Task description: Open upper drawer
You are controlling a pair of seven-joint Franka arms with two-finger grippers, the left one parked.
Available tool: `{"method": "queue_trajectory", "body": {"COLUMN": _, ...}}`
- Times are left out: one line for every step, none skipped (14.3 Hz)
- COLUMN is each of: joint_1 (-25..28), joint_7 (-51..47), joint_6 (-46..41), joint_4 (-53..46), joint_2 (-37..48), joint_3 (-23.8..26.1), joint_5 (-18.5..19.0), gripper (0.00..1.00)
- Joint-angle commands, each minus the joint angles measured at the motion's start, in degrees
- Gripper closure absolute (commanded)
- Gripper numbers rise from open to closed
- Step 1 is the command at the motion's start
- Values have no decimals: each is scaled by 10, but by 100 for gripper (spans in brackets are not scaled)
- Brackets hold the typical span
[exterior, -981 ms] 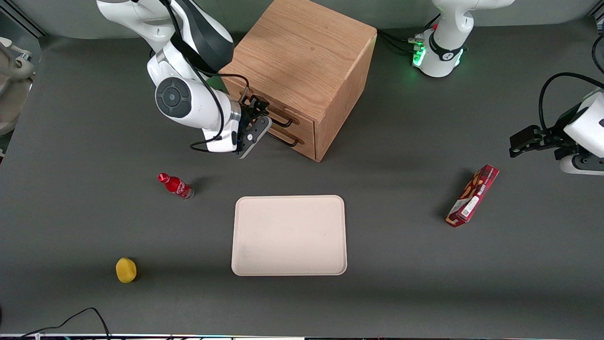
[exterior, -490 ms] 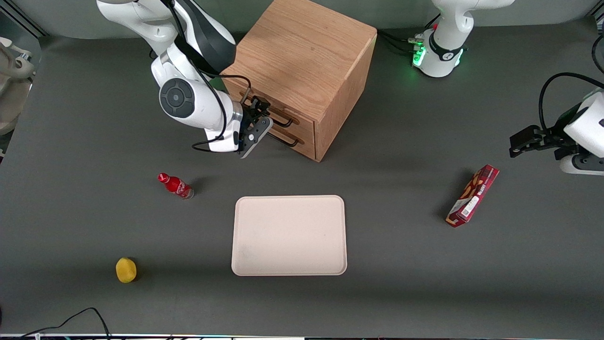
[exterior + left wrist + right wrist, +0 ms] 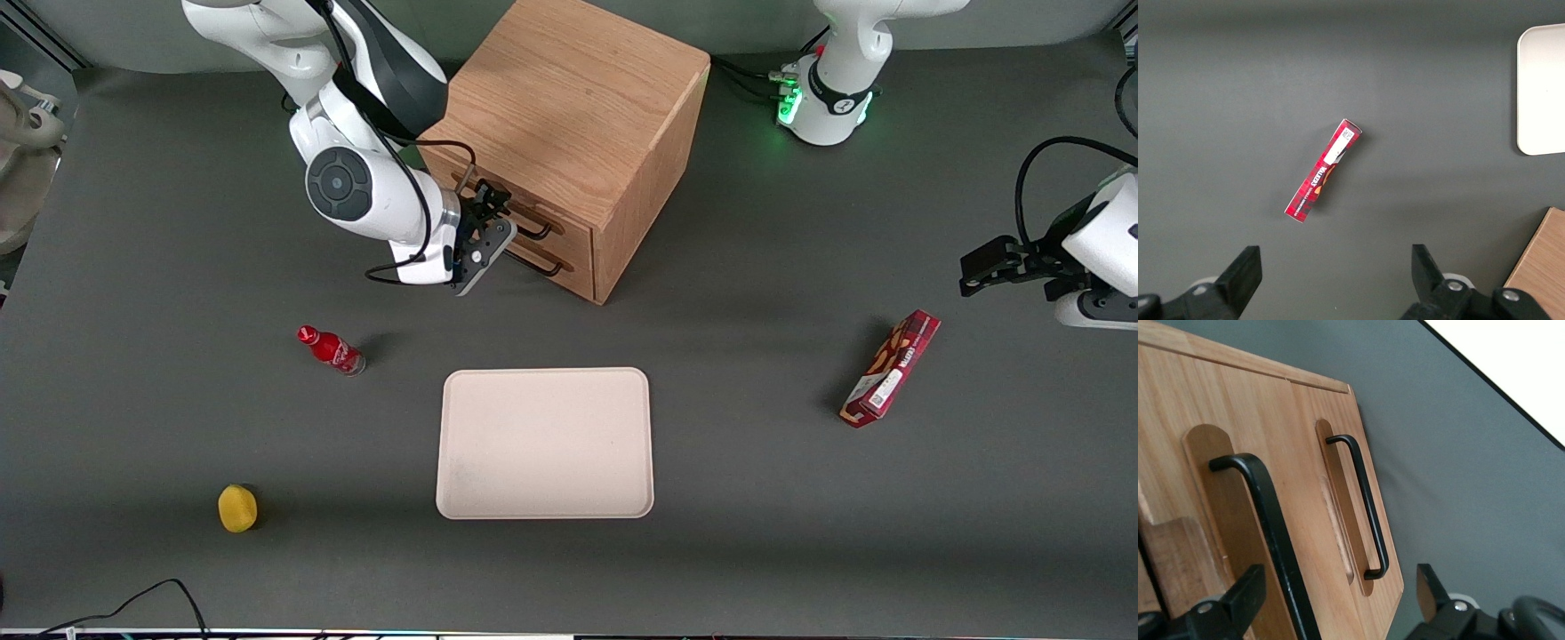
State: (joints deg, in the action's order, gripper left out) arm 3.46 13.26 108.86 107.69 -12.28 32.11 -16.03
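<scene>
The oak cabinet (image 3: pixel 569 98) stands on the table at the end farthest from the front camera. Its upper drawer (image 3: pixel 572 231) is shut, its front level with the lower drawer (image 3: pixel 576 271). My right gripper (image 3: pixel 492 220) is open, right in front of the upper drawer. In the right wrist view the upper drawer's black bar handle (image 3: pixel 1275 533) runs between my two fingers (image 3: pixel 1241 597), nearer to one of them, with no finger touching it. The gripper (image 3: pixel 1335 597) is empty. The lower drawer's handle (image 3: pixel 1368 513) lies beside it, toward the table.
A pale tray (image 3: pixel 544 443) lies nearer the front camera than the cabinet. A red bottle (image 3: pixel 331 349) and a yellow fruit (image 3: pixel 237 508) lie toward the working arm's end. A red snack box (image 3: pixel 891 368) lies toward the parked arm's end, also in the left wrist view (image 3: pixel 1323 169).
My right arm has shifted a little toward the cabinet, bringing the gripper closer to the upper drawer's handle. The drawers have not moved.
</scene>
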Motion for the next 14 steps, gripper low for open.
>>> {"method": "queue_trajectory", "body": {"joint_1": 0, "joint_7": 14, "joint_6": 30, "joint_4": 30, "joint_2": 17, "joint_3": 1, "joint_5": -16, "gripper": 0}}
{"method": "queue_trajectory", "body": {"joint_1": 0, "joint_7": 15, "joint_6": 34, "joint_4": 30, "joint_2": 16, "joint_3": 0, "joint_5": -16, "gripper": 0}}
{"method": "queue_trajectory", "body": {"joint_1": 0, "joint_7": 15, "joint_6": 34, "joint_4": 30, "joint_2": 16, "joint_3": 0, "joint_5": -16, "gripper": 0}}
{"method": "queue_trajectory", "body": {"joint_1": 0, "joint_7": 16, "joint_6": 34, "joint_4": 31, "joint_2": 16, "joint_3": 0, "joint_5": -15, "gripper": 0}}
{"method": "queue_trajectory", "body": {"joint_1": 1, "joint_7": 16, "joint_6": 34, "joint_4": 30, "joint_2": 16, "joint_3": 0, "joint_5": -15, "gripper": 0}}
{"method": "queue_trajectory", "body": {"joint_1": 0, "joint_7": 17, "joint_6": 35, "joint_4": 30, "joint_2": 16, "joint_3": 0, "joint_5": -13, "gripper": 0}}
{"method": "queue_trajectory", "body": {"joint_1": 0, "joint_7": 18, "joint_6": 35, "joint_4": 30, "joint_2": 16, "joint_3": 0, "joint_5": -8, "gripper": 0}}
{"method": "queue_trajectory", "body": {"joint_1": 0, "joint_7": 19, "joint_6": 35, "joint_4": 30, "joint_2": 16, "joint_3": 0, "joint_5": -5, "gripper": 0}}
{"method": "queue_trajectory", "body": {"joint_1": 0, "joint_7": 21, "joint_6": 35, "joint_4": 30, "joint_2": 16, "joint_3": -1, "joint_5": 3, "gripper": 0}}
{"method": "queue_trajectory", "body": {"joint_1": -2, "joint_7": 21, "joint_6": 35, "joint_4": 29, "joint_2": 16, "joint_3": 0, "joint_5": 14, "gripper": 0}}
{"method": "queue_trajectory", "body": {"joint_1": -4, "joint_7": 23, "joint_6": 34, "joint_4": 29, "joint_2": 16, "joint_3": -1, "joint_5": 18, "gripper": 0}}
{"method": "queue_trajectory", "body": {"joint_1": -5, "joint_7": 26, "joint_6": 34, "joint_4": 29, "joint_2": 15, "joint_3": -1, "joint_5": 19, "gripper": 0}}
{"method": "queue_trajectory", "body": {"joint_1": -5, "joint_7": 26, "joint_6": 34, "joint_4": 28, "joint_2": 14, "joint_3": -2, "joint_5": 19, "gripper": 0}}
{"method": "queue_trajectory", "body": {"joint_1": -5, "joint_7": 26, "joint_6": 34, "joint_4": 27, "joint_2": 13, "joint_3": -3, "joint_5": 21, "gripper": 0}}
